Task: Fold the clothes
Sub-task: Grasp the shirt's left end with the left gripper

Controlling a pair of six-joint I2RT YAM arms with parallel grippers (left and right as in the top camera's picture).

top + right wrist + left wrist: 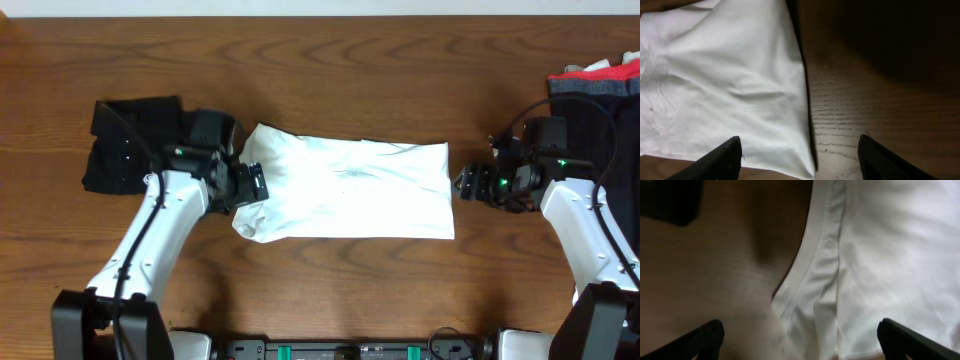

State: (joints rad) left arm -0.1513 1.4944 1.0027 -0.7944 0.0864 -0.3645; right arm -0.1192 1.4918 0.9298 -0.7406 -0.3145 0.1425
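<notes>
From overhead I saw the white T-shirt (350, 190) lying as a flat folded band across the middle of the table (330, 60). The left gripper (250, 185) sat at its left end and the right gripper (465, 185) just off its right edge. That view showed a black garment (130, 145) beyond the T-shirt's left end and a pile of clothes (600, 85) past its right end, at the far corner.

The left wrist camera gave me what overhead could not. A stitched hem (817, 255) of the T-shirt ran down between the widely spread fingers (705, 340), which gripped nothing. The right wrist view showed its fingers (722, 160) parted and empty too, above the T-shirt's right edge.

Wood showed right of that edge, and along the T-shirt's near and far sides.
</notes>
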